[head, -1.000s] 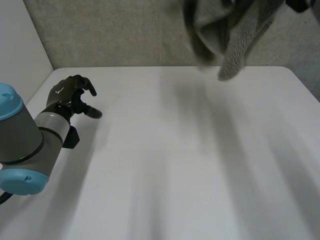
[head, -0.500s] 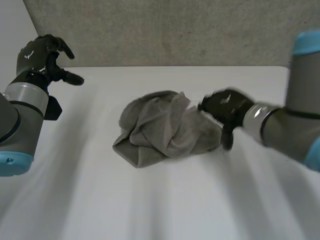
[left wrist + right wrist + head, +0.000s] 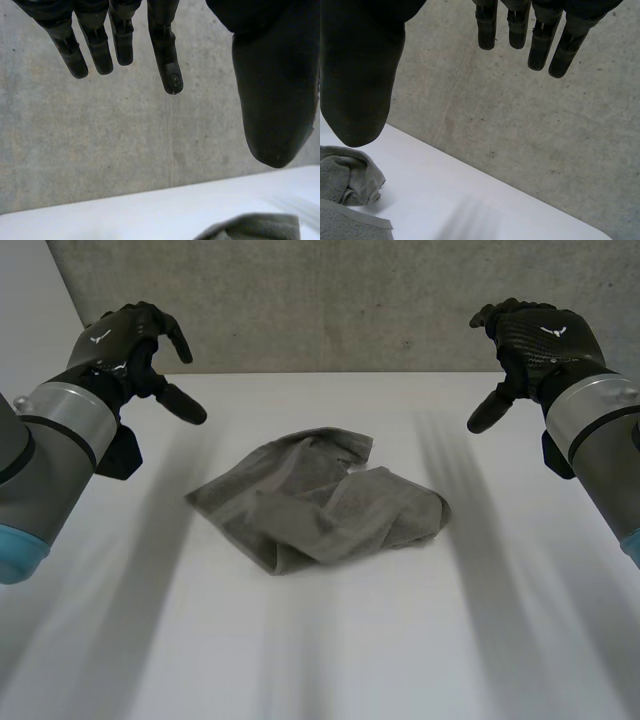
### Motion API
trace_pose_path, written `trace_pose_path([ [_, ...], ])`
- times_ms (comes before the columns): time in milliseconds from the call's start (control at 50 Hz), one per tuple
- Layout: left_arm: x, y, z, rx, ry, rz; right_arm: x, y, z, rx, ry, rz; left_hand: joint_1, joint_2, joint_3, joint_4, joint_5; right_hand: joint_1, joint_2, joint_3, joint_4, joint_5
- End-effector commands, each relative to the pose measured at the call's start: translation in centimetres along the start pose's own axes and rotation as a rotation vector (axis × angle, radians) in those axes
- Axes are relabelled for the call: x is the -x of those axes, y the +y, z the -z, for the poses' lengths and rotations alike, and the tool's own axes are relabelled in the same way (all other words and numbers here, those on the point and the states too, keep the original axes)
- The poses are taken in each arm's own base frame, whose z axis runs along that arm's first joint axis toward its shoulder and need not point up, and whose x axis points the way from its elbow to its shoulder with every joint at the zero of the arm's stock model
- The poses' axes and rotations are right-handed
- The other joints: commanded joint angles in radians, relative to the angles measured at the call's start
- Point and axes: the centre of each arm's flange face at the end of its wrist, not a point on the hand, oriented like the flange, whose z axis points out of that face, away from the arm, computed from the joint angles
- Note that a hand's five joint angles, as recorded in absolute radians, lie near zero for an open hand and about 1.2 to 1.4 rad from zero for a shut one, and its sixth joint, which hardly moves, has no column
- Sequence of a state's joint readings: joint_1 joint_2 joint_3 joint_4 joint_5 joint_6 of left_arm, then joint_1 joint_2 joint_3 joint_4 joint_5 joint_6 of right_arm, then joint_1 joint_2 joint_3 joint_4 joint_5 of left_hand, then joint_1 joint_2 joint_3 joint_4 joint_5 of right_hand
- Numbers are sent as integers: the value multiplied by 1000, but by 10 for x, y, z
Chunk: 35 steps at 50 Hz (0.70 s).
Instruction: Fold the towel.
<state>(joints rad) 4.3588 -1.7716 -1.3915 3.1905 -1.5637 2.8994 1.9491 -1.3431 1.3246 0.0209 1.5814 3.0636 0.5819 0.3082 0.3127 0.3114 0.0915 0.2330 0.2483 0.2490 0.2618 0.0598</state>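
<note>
Both hands are released, fingers relaxed and empty: left hand (image 3: 125,345) at far left, right hand (image 3: 535,340) at far right. Between them the grey towel (image 3: 320,502) lies crumpled on the counter (image 3: 350,650); it looks soft, light and floppy, probably best pinched at two corners.

Left hand (image 3: 120,350) and right hand (image 3: 540,340) hang raised, well apart, fingers (image 3: 167,60) relaxed.

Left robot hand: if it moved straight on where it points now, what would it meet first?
Probably the grey wall behind the table; the left robot hand looks aimed above the towel.
</note>
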Motion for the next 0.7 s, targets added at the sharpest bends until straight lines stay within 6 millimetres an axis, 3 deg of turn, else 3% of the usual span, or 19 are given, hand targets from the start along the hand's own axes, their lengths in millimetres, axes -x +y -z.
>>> trace_pose_path([
  [20,-5,-5,5,28,1,-32,0,-1,0,3,-5,9,-354,-80,-84,-83,-38,-58,-74,-74,-87,-60],
  [560,-5,-10,8,15,3,-35,1,-1,0,4,-10,13,-357,-83,-87,-86,-41,-58,-74,-74,-87,-60],
  [700,-5,-10,8,15,3,-36,15,10,4,50,-101,57,-357,-83,-87,-86,-41,-58,-74,-74,-87,-60],
])
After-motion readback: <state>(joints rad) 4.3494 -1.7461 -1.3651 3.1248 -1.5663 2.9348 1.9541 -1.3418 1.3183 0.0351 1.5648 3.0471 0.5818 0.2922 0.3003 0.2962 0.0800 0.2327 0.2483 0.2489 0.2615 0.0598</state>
